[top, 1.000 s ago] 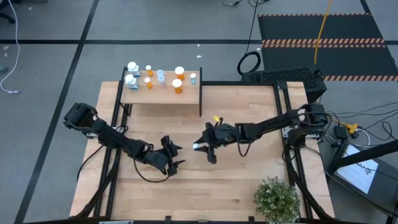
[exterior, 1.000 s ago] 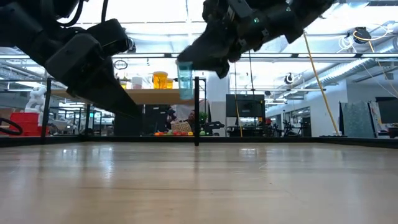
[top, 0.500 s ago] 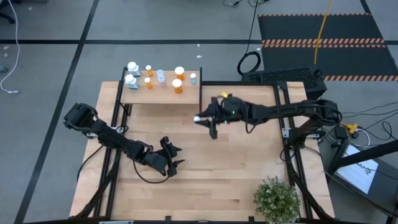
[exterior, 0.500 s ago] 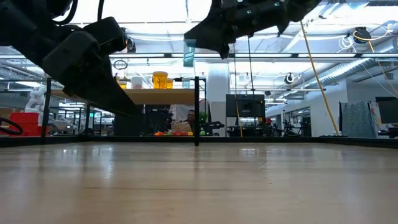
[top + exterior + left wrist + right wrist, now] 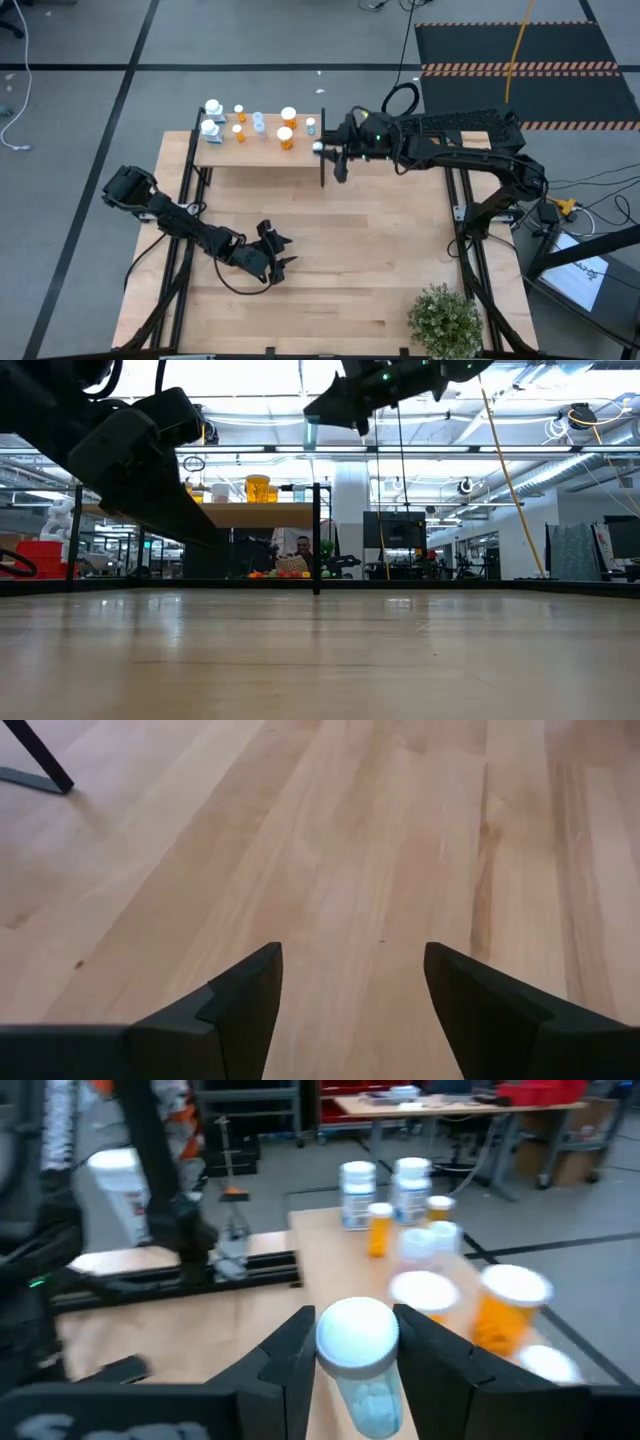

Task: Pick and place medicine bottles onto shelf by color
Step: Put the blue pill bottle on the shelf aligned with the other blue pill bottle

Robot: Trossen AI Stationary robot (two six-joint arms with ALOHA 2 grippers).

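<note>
The shelf (image 5: 262, 152) stands at the table's far left. On it are white bottles (image 5: 212, 118), orange ones (image 5: 287, 128) and pale clear ones (image 5: 258, 122), all standing upright on their bases. My right gripper (image 5: 322, 150) is at the shelf's right end by the black upright panel (image 5: 322, 172). It is high above the table and shut on a pale bluish-clear bottle (image 5: 357, 1355) with a white cap. My left gripper (image 5: 283, 252) stands open low over the table's near-left middle. Only bare wood shows between its fingers (image 5: 240, 1005). My right gripper pinches the clear bottle's body just under the white cap (image 5: 357, 1332), one finger (image 5: 290, 1360) on each side. The fingers come roughly level from the table's right, pointing at the shelf. The bottle (image 5: 311, 432) stays upright, cap up, lifted clear above shelf height.
A green potted plant (image 5: 443, 318) stands at the table's near right corner. Black frame rails (image 5: 458, 190) run along the table's sides. Bare tabletop (image 5: 380, 250) lies between the two arms. The shelf's right part near the panel holds one small clear bottle (image 5: 310, 125).
My right gripper has carried the clear bottle from the table's middle toward the far edge and upward, ending beside the shelf's right end. The bottle has stayed upright in the hold.
</note>
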